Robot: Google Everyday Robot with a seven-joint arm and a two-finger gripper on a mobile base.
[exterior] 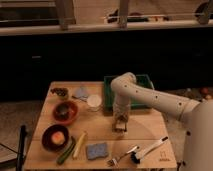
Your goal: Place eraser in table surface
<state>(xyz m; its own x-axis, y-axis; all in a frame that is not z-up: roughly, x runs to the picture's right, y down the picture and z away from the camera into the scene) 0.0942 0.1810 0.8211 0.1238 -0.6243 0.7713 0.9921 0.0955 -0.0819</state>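
My gripper points straight down over the middle of the light wooden table surface, just in front of the green tray. The eraser, a small tan block with a darker top, is right at the gripper's tip, at or just above the tabletop. I cannot tell whether it rests on the wood or whether it is still held. The white arm reaches in from the right and arcs over the tray.
The green tray is at the back. A white cup, two red bowls, a cucumber and a yellow piece are on the left. A blue sponge, fork and white-handled brush lie along the front.
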